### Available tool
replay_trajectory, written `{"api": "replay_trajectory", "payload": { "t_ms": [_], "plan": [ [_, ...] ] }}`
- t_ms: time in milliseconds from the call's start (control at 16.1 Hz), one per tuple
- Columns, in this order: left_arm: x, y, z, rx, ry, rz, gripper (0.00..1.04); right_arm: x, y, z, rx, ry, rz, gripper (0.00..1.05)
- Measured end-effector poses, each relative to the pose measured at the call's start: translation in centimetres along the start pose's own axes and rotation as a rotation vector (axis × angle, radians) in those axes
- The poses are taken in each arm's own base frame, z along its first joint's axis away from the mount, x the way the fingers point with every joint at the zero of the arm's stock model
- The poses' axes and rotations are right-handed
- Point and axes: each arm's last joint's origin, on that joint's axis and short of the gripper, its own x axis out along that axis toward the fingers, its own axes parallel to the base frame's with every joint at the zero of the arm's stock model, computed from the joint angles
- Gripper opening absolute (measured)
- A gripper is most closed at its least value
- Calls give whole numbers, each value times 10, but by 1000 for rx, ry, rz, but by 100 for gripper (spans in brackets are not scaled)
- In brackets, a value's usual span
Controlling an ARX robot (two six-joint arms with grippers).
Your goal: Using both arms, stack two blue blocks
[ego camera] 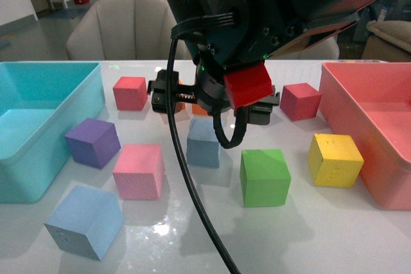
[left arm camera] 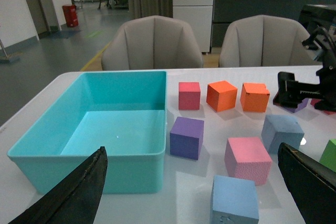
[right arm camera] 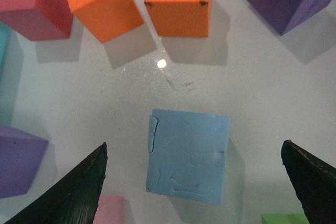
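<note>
One blue block [ego camera: 203, 142] sits mid-table; in the right wrist view this block [right arm camera: 188, 156] lies between and beyond the two black fingers [right arm camera: 73, 192]. My right gripper [ego camera: 215, 104] hangs open just above it, apart from it; it shows open in its own view [right arm camera: 194, 187]. The other blue block [ego camera: 85, 221] sits at the front left. In the left wrist view it [left arm camera: 234, 199] lies just ahead of my open, empty left gripper [left arm camera: 191, 195], and the middle blue block [left arm camera: 282, 132] shows further off. The left arm is out of the front view.
A turquoise bin [ego camera: 38, 158] stands at the left and a pink bin [ego camera: 359, 113] at the right. Purple [ego camera: 94, 141], pink [ego camera: 139, 171], green [ego camera: 264, 176], yellow [ego camera: 334, 159], red [ego camera: 130, 92] and dark red [ego camera: 300, 101] cubes surround the middle block. Two orange cubes [right arm camera: 178, 1] lie beyond it.
</note>
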Motion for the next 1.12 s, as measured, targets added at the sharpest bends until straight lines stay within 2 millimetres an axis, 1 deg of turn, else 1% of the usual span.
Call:
{"api": "replay_trajectory", "payload": {
  "t_ms": [124,186,310,373,435,497,559,621,683,745,807,869,931,993,1118],
  "plan": [
    [0,0,0,0,0,0,98,-24,-6,8,39,-98,-21,98],
    [0,0,0,0,0,0,98,-42,-10,12,57,-163,-34,98],
    [0,0,0,0,0,0,98,-87,-18,26,99,-326,-24,98],
    [0,0,0,0,0,0,98,-114,-22,29,116,-414,-16,98],
    [0,0,0,0,0,0,98,-135,-26,29,121,-474,2,98],
    [0,0,0,0,0,-1,98,-141,-28,31,129,-616,34,93],
    [0,0,0,0,-1,-1,98,-144,-46,18,43,-704,34,80],
    [0,0,0,0,0,2,98,-146,-78,-6,-68,-722,-18,67],
    [0,0,0,0,0,2,98,-156,-107,-19,-109,-752,-56,54],
    [0,0,0,0,0,2,98,-173,-130,-27,-119,-792,-78,42],
    [0,0,0,0,0,2,98,-187,-144,-35,-129,-815,-77,30],
    [0,0,0,0,0,2,98,-194,-157,-50,-148,-802,-69,18],
    [0,0,0,0,0,2,98,-196,-169,-66,-168,-765,-69,5],
    [0,0,0,0,0,2,98,-199,-180,-78,-179,-743,-81,2],
    [0,0,0,0,0,2,98,-215,-196,-90,-169,-774,-83,2]
  ]
}}
